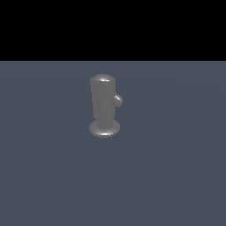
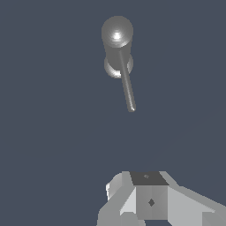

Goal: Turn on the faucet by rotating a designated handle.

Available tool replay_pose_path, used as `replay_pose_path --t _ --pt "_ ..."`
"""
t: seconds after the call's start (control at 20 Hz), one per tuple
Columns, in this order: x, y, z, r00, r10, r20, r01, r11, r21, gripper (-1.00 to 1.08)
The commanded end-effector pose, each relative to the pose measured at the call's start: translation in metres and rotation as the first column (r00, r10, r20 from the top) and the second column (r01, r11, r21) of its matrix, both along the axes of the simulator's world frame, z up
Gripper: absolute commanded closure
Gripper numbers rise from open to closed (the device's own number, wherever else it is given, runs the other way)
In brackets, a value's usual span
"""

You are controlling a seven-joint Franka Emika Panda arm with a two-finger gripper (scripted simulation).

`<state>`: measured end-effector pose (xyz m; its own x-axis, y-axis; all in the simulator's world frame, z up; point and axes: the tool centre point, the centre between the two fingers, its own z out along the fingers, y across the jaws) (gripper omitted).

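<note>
Approach step, no contact yet. Faucet [image 1: 104, 106] stands upright near the middle of the flat slate-blue bench [image 1: 176, 176], alone. Claw not visible in the exterior view; in the wrist view only the claw [image 2: 150, 198] housing shows, light grey blocky body with a dark top plate, well apart from the faucet. Fingertips out of frame, so cannot tell if it's open or closed; nothing seen held.

Handle [image 2: 127, 88] is a thin straight rod with rounded tip, jutting from the cylinder's upper side and pointing roughly toward the claw in the wrist view. In the exterior view it reads end-on as a small knob on the exterior view's right of the body.

Next move, my guess: close the gap, bring the claw down beside the rod near its tip, then push sideways to swing it around the body.

Materials: glossy grey metal, smooth, bright highlights on the domed top and the wide disc base. Bench matte, featureless.
</note>
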<state>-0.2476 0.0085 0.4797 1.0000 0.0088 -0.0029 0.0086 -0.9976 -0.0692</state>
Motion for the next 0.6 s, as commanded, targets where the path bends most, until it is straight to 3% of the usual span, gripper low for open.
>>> replay_pose_path --t 0.0,0.55 --pt "0.0 0.0 0.0 1.0 0.0 0.0 0.0 1.0 0.0 1.08" --pt "0.006 0.004 -0.03 1.0 0.023 0.001 -0.023 1.0 -0.008 1.08"
